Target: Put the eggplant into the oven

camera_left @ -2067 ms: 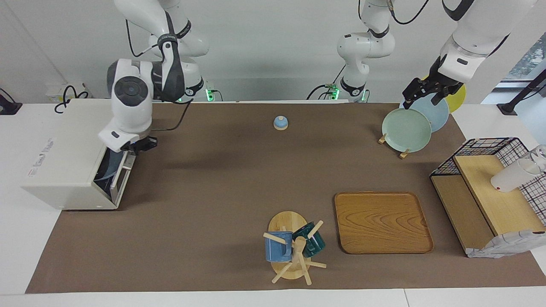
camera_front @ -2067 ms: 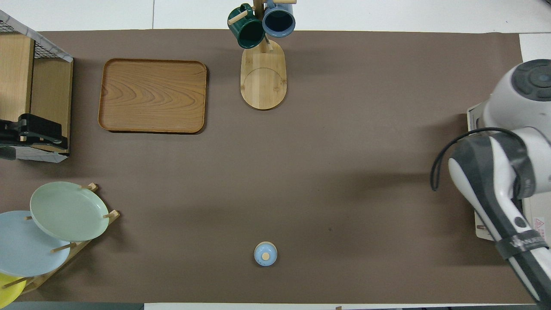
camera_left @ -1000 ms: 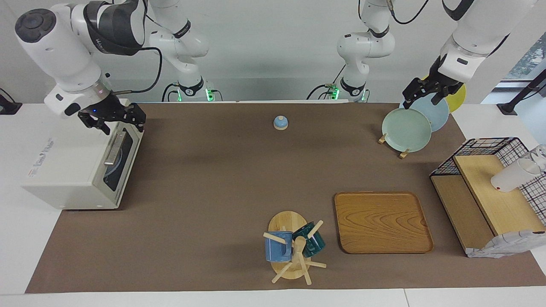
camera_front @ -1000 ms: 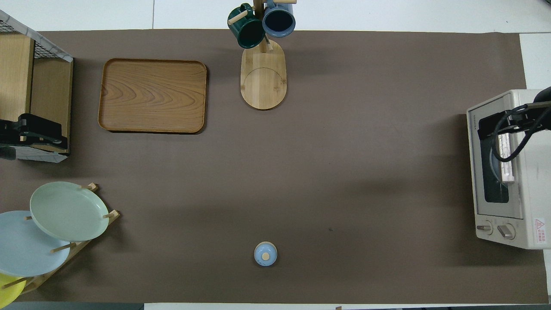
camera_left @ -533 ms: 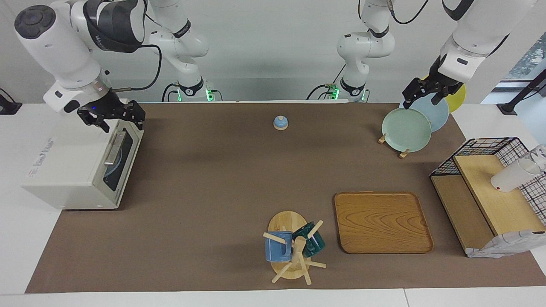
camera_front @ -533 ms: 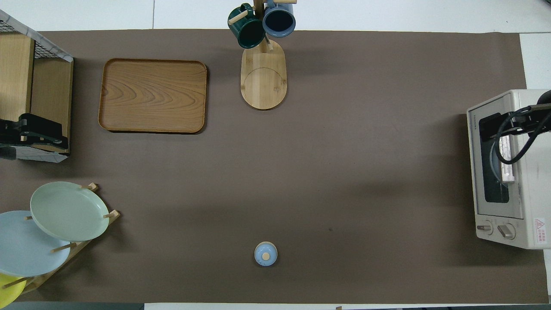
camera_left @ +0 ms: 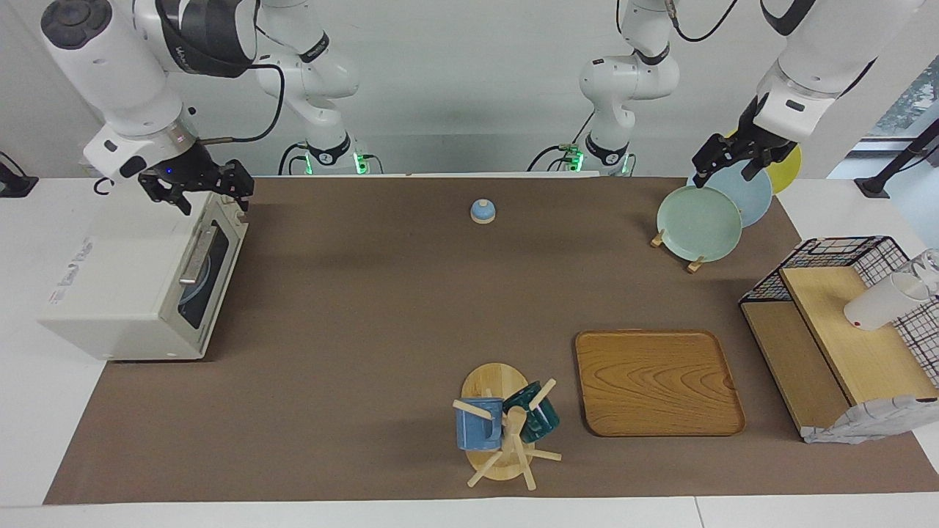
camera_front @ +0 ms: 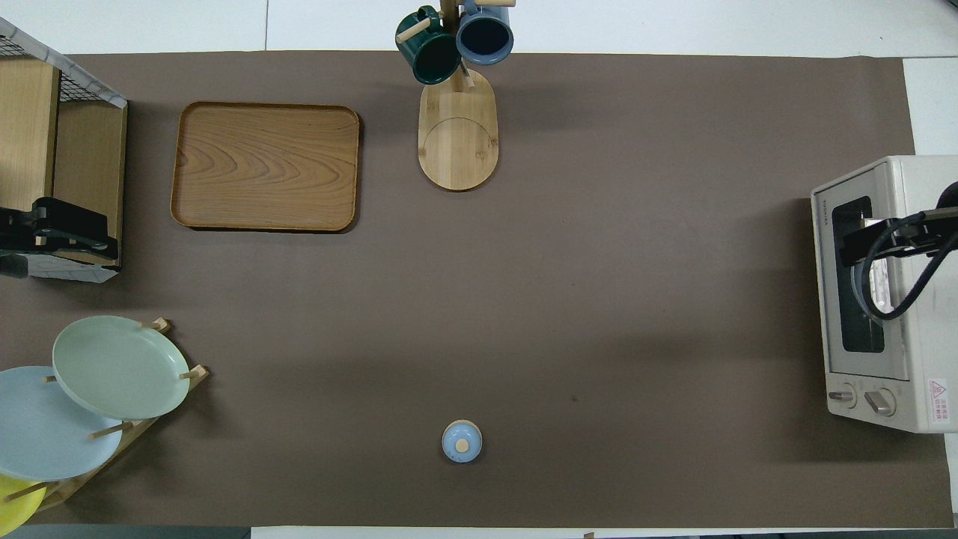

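Over boxy cream oven (camera_left: pixel 125 282), glass door shut: right tool (camera_left: pixel 196 188).

Right hand (camera_left: pixel 196 189) hovers over shut oven (camera_left: pixel 139 282).

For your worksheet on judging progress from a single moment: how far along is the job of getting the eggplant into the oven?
Done, as far as it shows: the oven door is shut and no eggplant lies anywhere on the table; whether it is inside cannot be told through the dark glass. In hand: nothing; the right gripper hangs open above the oven's top edge, and the left gripper waits by the wooden shelf. Left: nothing visible.
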Robot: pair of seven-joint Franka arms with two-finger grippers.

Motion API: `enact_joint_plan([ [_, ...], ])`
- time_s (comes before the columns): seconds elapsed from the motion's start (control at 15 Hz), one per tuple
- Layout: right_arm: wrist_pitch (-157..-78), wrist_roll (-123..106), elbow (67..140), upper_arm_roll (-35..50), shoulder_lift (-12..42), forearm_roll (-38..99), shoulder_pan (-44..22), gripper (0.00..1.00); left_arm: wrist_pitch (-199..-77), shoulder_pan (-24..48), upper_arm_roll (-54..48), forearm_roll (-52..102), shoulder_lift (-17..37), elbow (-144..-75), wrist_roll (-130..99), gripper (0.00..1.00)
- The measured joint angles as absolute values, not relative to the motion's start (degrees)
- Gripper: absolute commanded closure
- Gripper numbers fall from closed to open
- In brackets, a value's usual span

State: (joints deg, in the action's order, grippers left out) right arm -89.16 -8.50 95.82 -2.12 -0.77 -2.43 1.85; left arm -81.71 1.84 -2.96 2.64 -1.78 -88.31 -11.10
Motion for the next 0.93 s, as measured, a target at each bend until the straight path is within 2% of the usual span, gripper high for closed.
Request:
enact_joint_plan([
  [0.93, -91.5, -8.4, 95.9, -2.7, -1.0, -2.4, 1.9, 0.0, -81.7, 1.8, -3.0, 2.6, -1.8, -88.3, -11.1, 0.0],
])
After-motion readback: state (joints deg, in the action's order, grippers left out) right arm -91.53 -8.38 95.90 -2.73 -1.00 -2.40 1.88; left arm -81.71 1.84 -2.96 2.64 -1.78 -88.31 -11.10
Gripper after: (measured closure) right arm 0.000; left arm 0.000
